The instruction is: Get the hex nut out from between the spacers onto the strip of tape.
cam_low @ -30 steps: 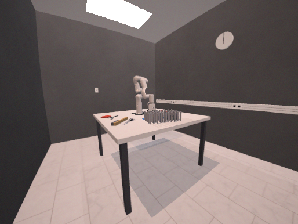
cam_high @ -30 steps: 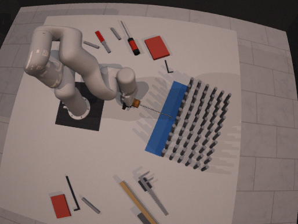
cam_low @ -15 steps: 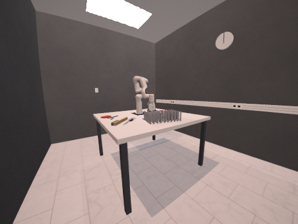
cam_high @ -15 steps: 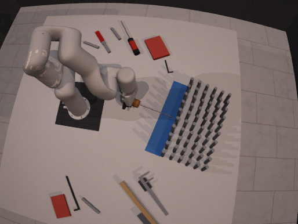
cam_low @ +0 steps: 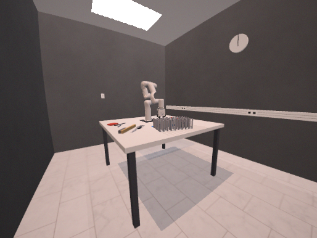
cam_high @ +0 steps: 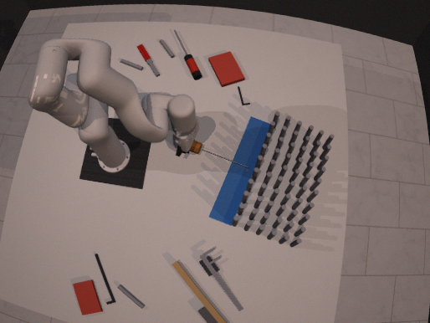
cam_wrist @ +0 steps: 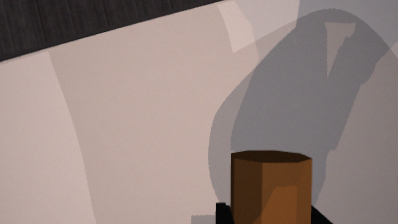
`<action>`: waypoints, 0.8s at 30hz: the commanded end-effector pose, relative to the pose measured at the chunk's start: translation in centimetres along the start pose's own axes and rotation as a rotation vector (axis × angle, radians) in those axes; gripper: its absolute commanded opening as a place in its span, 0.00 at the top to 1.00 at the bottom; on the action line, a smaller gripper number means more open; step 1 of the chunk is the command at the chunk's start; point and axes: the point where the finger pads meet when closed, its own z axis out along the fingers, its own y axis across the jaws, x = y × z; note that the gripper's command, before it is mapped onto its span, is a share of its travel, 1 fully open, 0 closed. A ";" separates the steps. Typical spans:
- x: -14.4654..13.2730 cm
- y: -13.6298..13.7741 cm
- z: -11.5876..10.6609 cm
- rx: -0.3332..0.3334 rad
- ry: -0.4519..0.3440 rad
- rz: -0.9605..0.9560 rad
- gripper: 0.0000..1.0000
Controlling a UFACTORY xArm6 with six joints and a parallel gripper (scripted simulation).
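Observation:
My gripper [cam_high: 183,150] [cam_low: 160,116] is shut on the orange-brown handle [cam_high: 196,146] [cam_wrist: 270,190] of the hook pick and holds it low over the table, left of the strip. The pick's thin shaft [cam_high: 222,157] reaches right across the blue strip of tape [cam_high: 234,188]. Its hooked tip [cam_high: 247,168] lies at the strip's right edge, against the first row of spacers. The dark grey spacers [cam_high: 293,176] [cam_low: 172,123] stand upright in a dense grid right of the strip. I cannot make out the hex nut; a small grey speck sits at the tip.
At the back lie a red block [cam_high: 226,68], a red-and-black screwdriver [cam_high: 192,64], a red-handled tool [cam_high: 147,56], grey bars and a small L-key [cam_high: 243,97]. At the front lie a red block [cam_high: 87,297], a long L-key [cam_high: 104,278], a wooden ruler [cam_high: 197,290] and a caliper [cam_high: 219,278].

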 end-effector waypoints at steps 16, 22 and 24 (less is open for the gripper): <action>-0.1 0.2 -0.3 -0.001 -0.002 0.000 1.00; -0.1 0.5 -0.3 -0.001 -0.002 0.000 1.00; -0.1 0.7 -0.3 -0.001 -0.002 0.000 1.00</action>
